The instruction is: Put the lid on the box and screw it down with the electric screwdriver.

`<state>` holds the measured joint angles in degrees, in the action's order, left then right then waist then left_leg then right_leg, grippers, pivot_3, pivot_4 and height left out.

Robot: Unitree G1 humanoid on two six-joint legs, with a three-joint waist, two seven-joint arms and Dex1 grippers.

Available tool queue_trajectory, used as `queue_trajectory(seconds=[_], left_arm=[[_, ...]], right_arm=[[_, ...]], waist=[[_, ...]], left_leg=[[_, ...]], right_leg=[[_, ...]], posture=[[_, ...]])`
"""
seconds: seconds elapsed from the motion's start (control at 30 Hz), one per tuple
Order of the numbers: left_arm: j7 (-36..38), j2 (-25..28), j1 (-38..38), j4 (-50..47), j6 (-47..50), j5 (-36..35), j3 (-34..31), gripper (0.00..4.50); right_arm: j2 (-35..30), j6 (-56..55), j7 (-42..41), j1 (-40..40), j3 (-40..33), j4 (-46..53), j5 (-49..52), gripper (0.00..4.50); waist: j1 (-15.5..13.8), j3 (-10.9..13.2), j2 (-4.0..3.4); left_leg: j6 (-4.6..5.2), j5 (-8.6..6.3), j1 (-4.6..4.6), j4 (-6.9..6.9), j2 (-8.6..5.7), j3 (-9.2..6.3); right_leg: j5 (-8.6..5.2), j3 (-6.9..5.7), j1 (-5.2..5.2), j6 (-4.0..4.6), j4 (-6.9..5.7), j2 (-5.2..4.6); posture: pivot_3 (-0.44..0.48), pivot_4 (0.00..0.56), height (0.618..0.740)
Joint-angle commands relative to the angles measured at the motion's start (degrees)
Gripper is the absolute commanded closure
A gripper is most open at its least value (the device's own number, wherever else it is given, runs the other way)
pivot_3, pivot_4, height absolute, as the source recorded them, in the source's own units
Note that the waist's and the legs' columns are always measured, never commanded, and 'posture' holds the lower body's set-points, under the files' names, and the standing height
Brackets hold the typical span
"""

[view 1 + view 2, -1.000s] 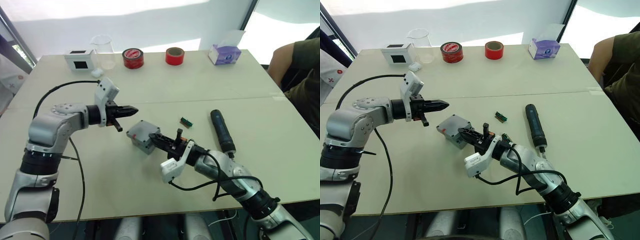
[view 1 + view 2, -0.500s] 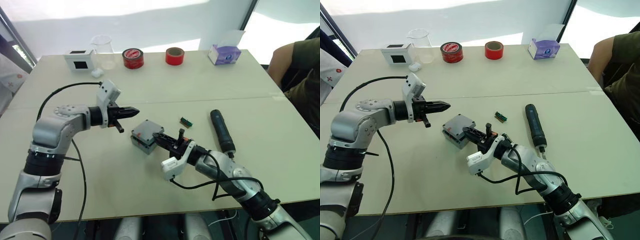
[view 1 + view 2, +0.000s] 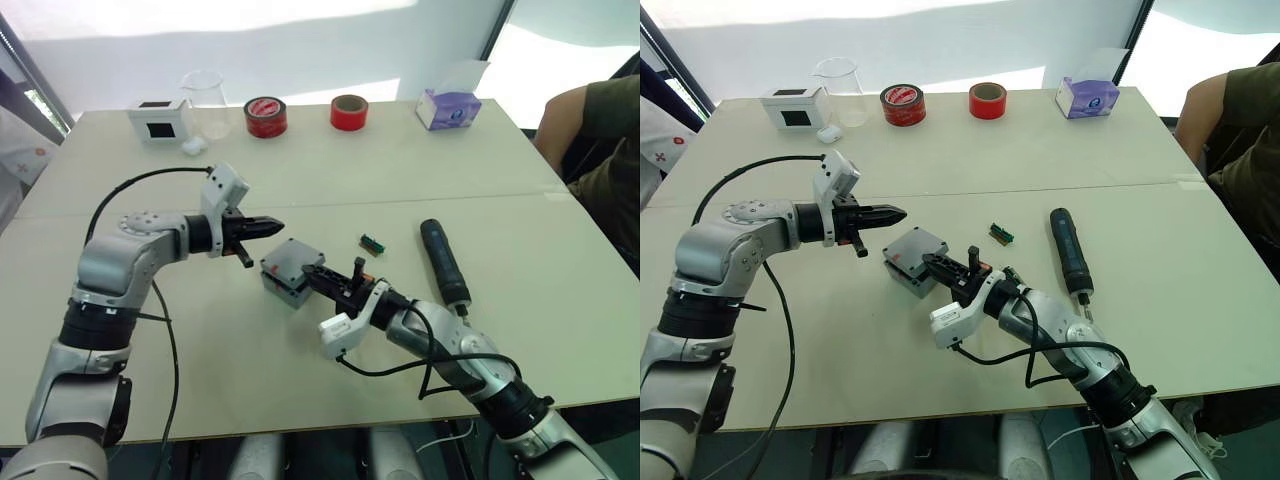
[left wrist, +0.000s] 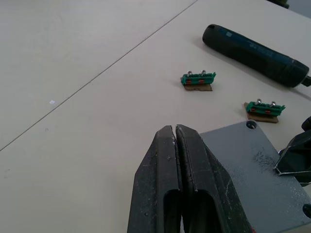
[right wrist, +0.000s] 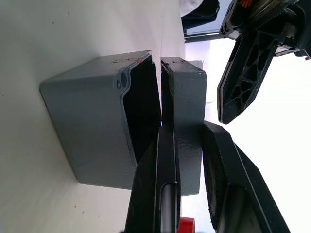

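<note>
1. Right gripper (image 5: 187, 160) pinches lid (image 5: 187, 116) edge, holding it over box (image 5: 92, 131) mid-table; gap remains, not seated.
2. Left gripper (image 4: 177, 141) fully closed, empty, beside box.
3. Electric screwdriver (image 3: 444, 262) untouched toward table's right edge; screwing remains.

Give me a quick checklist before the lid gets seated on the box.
1. Right pincer grips the lid: ok.
2. Lid seated flush on the box: not ok, a gap shows along one edge.
3. Left pincer shut, empty, beside the box: ok.
4. Electric screwdriver lying free on the table, ungrasped: ok.
5. Screws in the corner holes: not yet.
</note>
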<state>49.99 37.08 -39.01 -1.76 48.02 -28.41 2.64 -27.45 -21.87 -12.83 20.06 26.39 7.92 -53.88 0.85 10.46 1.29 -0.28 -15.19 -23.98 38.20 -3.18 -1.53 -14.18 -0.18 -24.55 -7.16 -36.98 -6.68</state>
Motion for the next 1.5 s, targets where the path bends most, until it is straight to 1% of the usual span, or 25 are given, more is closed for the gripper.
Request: queue_trajectory(seconds=[0.03,0.47,0.6,0.67,0.77,1.1,1.5], left_arm=[[0.3,0.0,-0.7,-1.3,-0.5,0.1,-0.3,4.44],[0.5,-0.3,-1.6,-0.1,-1.1,1.6,0.8,4.44],[3.1,2.0,0.1,-0.9,-4.2,5.5,5.2,4.44],[3.7,2.5,0.7,-1.2,-4.9,6.2,5.9,4.44],[3.4,1.5,0.5,-1.4,-4.1,5.6,5.5,4.44],[3.9,1.0,0.9,-3.1,-3.3,4.9,5.2,4.44],[3.3,0.6,0.5,-2.9,-2.6,4.7,3.9,4.44]], right_arm=[[0.4,-0.6,0.5,0.7,0.4,-0.4,-0.2,4.37],[1.5,0.2,0.2,1.4,0.9,-2.4,-0.8,4.37],[1.4,0.1,0.7,0.9,1.0,-3.4,-1.0,4.37],[1.2,0.1,1.1,0.4,0.9,-3.2,-1.1,4.37],[0.6,-0.3,1.3,-0.1,1.0,-2.8,-1.2,4.37],[-0.2,-1.9,1.1,-0.5,1.4,-1.2,-1.2,4.37],[-0.5,-3.6,5.7,-0.6,0.0,0.7,-2.1,4.37]], waist=[[0.0,0.0,0.0],[0.0,0.0,0.0],[0.0,0.0,0.0],[0.0,0.0,0.0],[-0.1,0.0,0.0],[-0.1,0.0,0.0],[0.0,0.0,0.0]], left_leg=[[0.0,0.0,0.0,0.0,0.0,0.0],[0.0,0.0,0.03,0.0,-0.01,0.0],[0.0,0.0,0.06,0.0,-0.02,0.0],[0.0,0.0,0.1,0.0,-0.02,0.0],[0.0,0.0,0.11,-0.01,-0.01,0.01],[0.01,0.0,0.16,0.0,0.0,0.01],[0.01,-0.01,0.16,0.0,0.0,0.01]], right_leg=[[0.0,0.0,0.01,0.0,0.0,0.0],[0.0,0.0,0.03,0.0,-0.01,0.0],[0.0,0.0,0.07,0.0,-0.01,0.0],[0.0,0.0,0.09,0.0,-0.01,0.01],[0.0,0.0,0.11,0.0,-0.01,0.01],[0.0,0.0,0.16,0.0,-0.01,0.0],[0.0,0.0,0.16,0.0,-0.01,0.01]], posture=[[0.0,0.15,0.74],[0.0,0.15,0.74],[0.0,0.15,0.74],[0.0,0.15,0.74],[0.0,0.15,0.74],[0.0,0.15,0.74],[0.0,0.15,0.74]])
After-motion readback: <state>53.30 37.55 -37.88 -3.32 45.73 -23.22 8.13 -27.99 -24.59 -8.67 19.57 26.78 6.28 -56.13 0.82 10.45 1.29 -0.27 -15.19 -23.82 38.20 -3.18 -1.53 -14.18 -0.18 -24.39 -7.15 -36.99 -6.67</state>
